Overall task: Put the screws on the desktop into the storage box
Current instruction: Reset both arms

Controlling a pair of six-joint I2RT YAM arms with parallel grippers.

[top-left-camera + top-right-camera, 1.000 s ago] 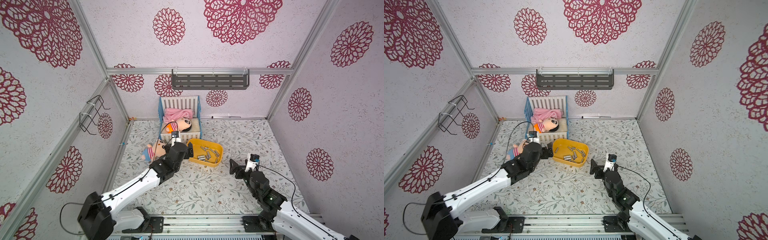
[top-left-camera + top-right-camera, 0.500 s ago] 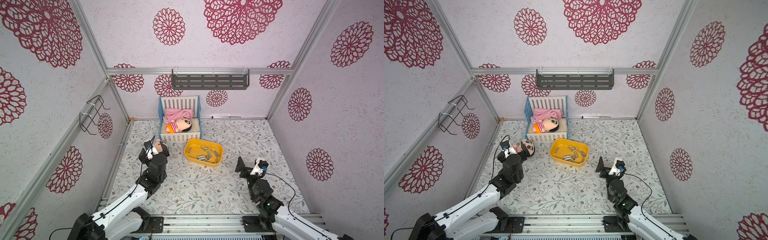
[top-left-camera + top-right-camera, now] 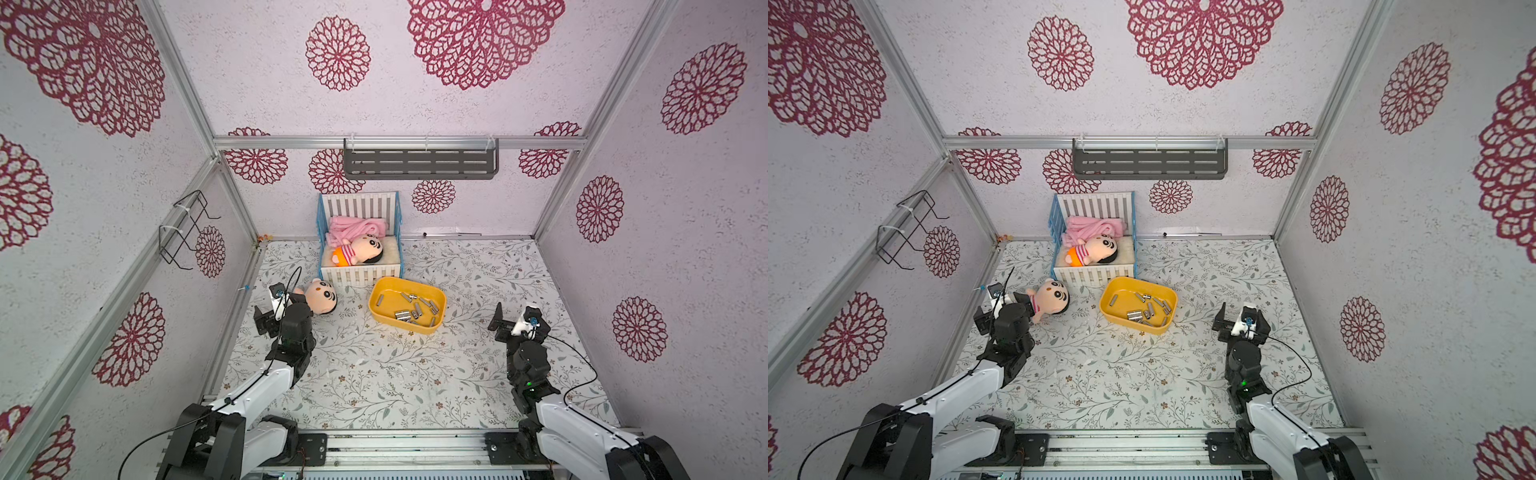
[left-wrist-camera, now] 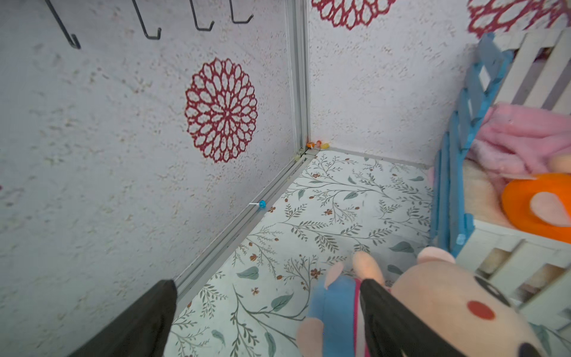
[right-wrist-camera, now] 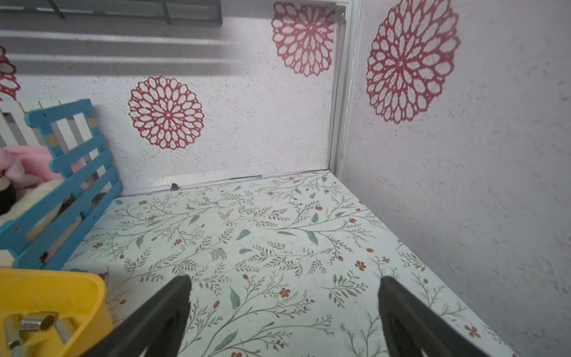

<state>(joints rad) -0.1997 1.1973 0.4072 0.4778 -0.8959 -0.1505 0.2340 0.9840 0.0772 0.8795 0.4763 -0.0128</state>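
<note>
My left arm (image 3: 291,332), based at 7 o'clock, and right arm (image 3: 525,361), at 5, stand bent above the tabletop (image 3: 395,374), jaws wide, gripping nothing. Farther back, toward 12, the yellow storage box (image 3: 401,327) holds the scattered silver screws (image 3: 402,314), just before the crib (image 3: 361,276).

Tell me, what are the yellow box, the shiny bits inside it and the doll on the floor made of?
The storage box looks like smooth, slightly glossy plastic, moulded with rounded corners. The screws look like bare metal: silver-grey with bright glints. The doll seems soft plush fabric, matt and puffy, probably stuffed.
</note>
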